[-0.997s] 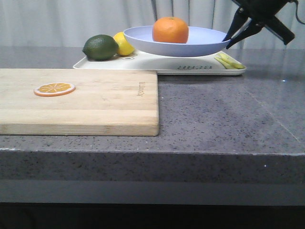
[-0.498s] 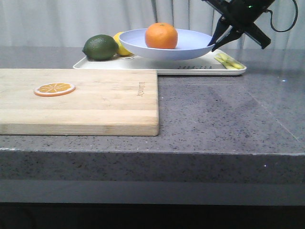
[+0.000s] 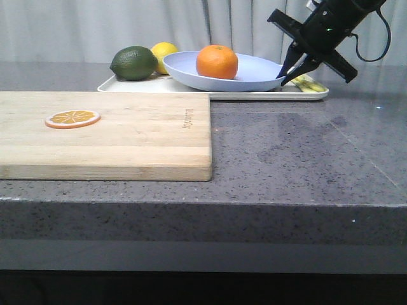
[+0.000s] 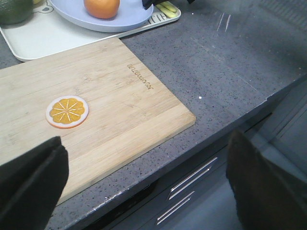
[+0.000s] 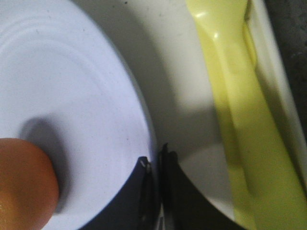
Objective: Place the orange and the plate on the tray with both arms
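The orange (image 3: 217,61) sits in the lavender-blue plate (image 3: 254,68), which rests low over the cream-white tray (image 3: 191,89) at the back of the counter. My right gripper (image 3: 284,75) is shut on the plate's right rim; in the right wrist view its fingertips (image 5: 156,165) pinch the plate (image 5: 86,115) edge, with the orange (image 5: 24,182) beside them and the tray (image 5: 192,120) beneath. My left gripper (image 4: 144,182) is open and empty, above the counter's front edge. The left wrist view also shows the orange (image 4: 101,7), plate (image 4: 72,12) and tray (image 4: 43,38).
A dark green avocado (image 3: 134,63) and a yellow lemon (image 3: 164,52) lie on the tray's left part, pale yellow utensils (image 3: 310,84) on its right end. A wooden cutting board (image 3: 127,136) with an orange slice (image 3: 72,118) lies at the front left.
My right gripper has lowered the plate with the orange down onto the tray and shifted slightly left. The hold on the rim is unchanged.
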Motion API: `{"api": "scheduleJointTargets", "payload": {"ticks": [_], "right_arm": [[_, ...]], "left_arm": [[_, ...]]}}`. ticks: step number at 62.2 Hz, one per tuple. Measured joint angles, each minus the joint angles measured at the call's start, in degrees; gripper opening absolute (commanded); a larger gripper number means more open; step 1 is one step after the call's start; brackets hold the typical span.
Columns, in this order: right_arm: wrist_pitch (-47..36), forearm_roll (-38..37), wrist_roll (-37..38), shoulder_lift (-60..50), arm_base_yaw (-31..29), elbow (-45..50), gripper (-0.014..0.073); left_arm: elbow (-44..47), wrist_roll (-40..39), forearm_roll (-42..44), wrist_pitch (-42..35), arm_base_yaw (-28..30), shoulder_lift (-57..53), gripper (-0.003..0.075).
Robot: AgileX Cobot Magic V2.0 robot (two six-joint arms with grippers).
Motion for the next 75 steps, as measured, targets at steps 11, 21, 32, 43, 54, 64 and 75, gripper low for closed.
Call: {"api": "scheduleJointTargets", "payload": {"ticks": [11, 21, 32, 43, 54, 64, 75], "right_arm": [[0.0, 0.61, 0.08, 0.0, 0.0, -0.13, 0.0274], [0.28, 0.87, 0.08, -0.35, 0.0, -0.13, 0.0445], [0.28, 0.87, -0.83, -2.24, 0.0, -0.13, 0.0414], [0.4, 0.87, -4.31, -7.8, 0.0, -0.13, 0.0414], [3.42, 0.3, -11.07, -15.42, 0.0, -0.13, 0.0414], [5.05, -6.44, -15.38, -25.67, 1.35, 1.42, 0.0414], [3.87, -15.26, -16.77, -39.93, 2.96, 11.92, 0.0414]], "left_arm": [[0.0, 0.0, 0.0, 0.0, 0.0, 0.0, 0.0652], [0.0, 0.0, 0.0, 0.0, 0.0, 0.0, 0.0652], [0.0, 0.0, 0.0, 0.0, 0.0, 0.0, 0.0652], [0.0, 0.1, 0.0, 0.0, 0.0, 0.0, 0.0652], [0.0, 0.1, 0.0, 0.0, 0.0, 0.0, 0.0652], [0.0, 0.1, 0.0, 0.0, 0.0, 0.0, 0.0652], [0.0, 0.1, 0.0, 0.0, 0.0, 0.0, 0.0652]]}}
